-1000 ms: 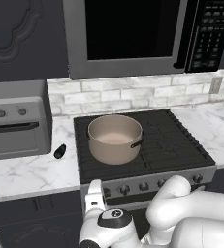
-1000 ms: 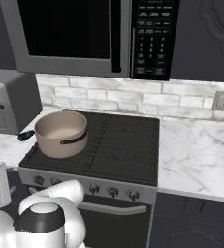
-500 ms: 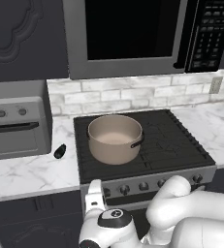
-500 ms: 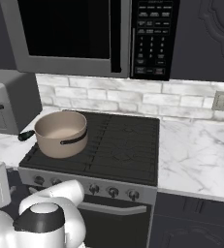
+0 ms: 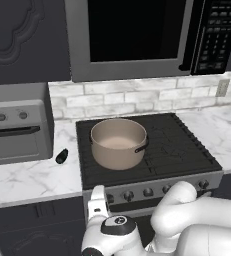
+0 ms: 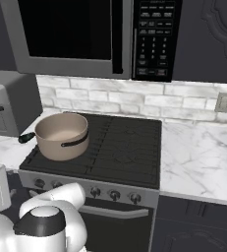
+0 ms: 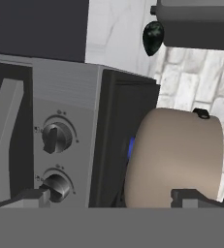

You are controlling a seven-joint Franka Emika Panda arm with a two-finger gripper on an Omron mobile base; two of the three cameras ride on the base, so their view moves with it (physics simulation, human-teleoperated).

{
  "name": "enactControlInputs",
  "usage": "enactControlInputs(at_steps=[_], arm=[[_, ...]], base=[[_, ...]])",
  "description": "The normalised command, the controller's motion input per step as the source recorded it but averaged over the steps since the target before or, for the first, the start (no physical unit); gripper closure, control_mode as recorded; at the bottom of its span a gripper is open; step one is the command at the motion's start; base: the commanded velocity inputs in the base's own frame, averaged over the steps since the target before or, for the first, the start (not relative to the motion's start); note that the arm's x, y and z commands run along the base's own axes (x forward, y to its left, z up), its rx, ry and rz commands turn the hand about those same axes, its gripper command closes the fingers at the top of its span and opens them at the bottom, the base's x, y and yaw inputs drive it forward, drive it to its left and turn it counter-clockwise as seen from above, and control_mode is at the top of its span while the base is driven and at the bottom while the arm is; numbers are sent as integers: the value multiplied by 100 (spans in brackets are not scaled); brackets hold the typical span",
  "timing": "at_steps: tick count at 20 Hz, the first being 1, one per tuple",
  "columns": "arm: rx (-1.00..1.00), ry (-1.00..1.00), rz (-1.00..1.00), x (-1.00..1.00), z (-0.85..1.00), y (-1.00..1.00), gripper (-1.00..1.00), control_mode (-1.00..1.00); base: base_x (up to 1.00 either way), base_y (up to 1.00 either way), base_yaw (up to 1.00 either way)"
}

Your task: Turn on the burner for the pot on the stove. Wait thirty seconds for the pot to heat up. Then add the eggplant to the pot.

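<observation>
Our gripper [image 7: 111, 196] is released, its two dark finger tips [image 7: 28, 196] standing wide apart with nothing between them, low in front of the stove [image 5: 152, 187]. In the hand view, which is rolled on its side, one tip sits just by a dark round knob [image 7: 56, 186] on the grey steel front, with a second knob [image 7: 54, 137] beside it, and the pot [image 7: 174, 157] bulges tan beyond the black edge of the cooktop — a small blue glow [image 7: 131, 147] shows at its base. From the base views we see the pot [image 5: 118, 143] resting on the near left corner of the black grates, its short dark handle [image 5: 142, 147] pointing toward the middle of the cooktop. The eggplant [image 5: 61, 156] lies on the marble counter [image 5: 32, 180] just left of the stove, apart from the pot, near the front corner of the grey toaster oven [image 5: 17, 130]. Above the range hangs the dark-windowed microwave [image 5: 137, 35], and more counter stretches off to the right beneath a wall outlet [image 6: 224, 102].
</observation>
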Motion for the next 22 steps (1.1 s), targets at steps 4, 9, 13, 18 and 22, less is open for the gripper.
enactControlInputs(at_steps=[4, 9, 13, 18, 22], arm=[[0, 0, 0, 0, 0, 0, -100, -100], [0, 0, 0, 0, 0, 0, -100, -100], [0, 0, 0, 0, 0, 0, -100, -100], [0, 0, 0, 0, 0, 0, -100, -100], [0, 0, 0, 0, 0, 0, -100, -100]], base=[[0, 0, 0], [0, 0, 0], [0, 0, 0], [0, 0, 0], [0, 0, 0]])
